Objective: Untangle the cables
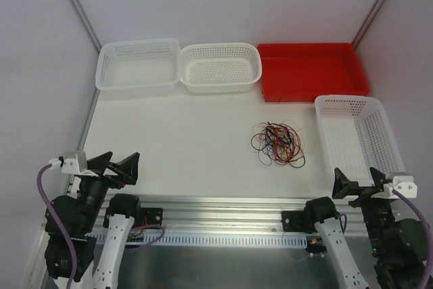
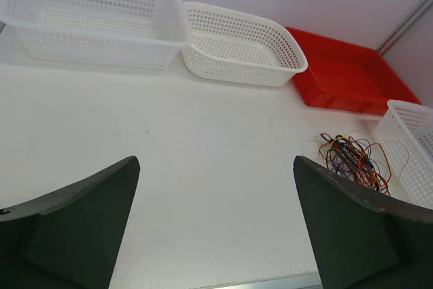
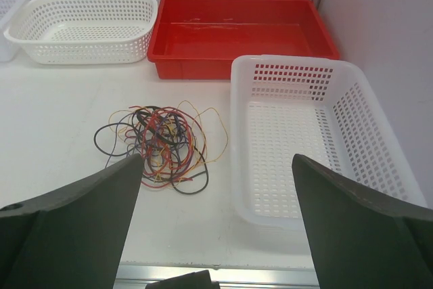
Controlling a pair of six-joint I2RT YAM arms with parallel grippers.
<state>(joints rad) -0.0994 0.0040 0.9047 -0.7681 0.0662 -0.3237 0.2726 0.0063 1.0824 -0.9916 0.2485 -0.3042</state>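
At the near edge of a white table (image 1: 189, 147), two black robot arms are mounted on a metal rail (image 1: 223, 202). The left gripper (image 1: 115, 165) is seen at the near left corner. Its two fingers are spread wide apart and nothing is held between them. The right gripper (image 1: 356, 184) is seen at the near right corner, with its fingers likewise spread wide and nothing grasped. Both grippers are kept well apart from the cables (image 1: 279, 143).

The cables are found further in, right of the table's centre, lying flat on the surface. They are gathered in one loose tangle of thin loops in black, red, orange-yellow and purple-grey, with a few strands trailing outward. Just beside the tangle, on its right, a long white mesh basket (image 1: 355, 137) is set along the table's right side.

Along the far edge, three containers are lined up: a rectangular white basket (image 1: 139, 65) at the left, a rounded white basket (image 1: 220, 67) pressed against it in the middle, and a red tray (image 1: 312, 71) at the right.
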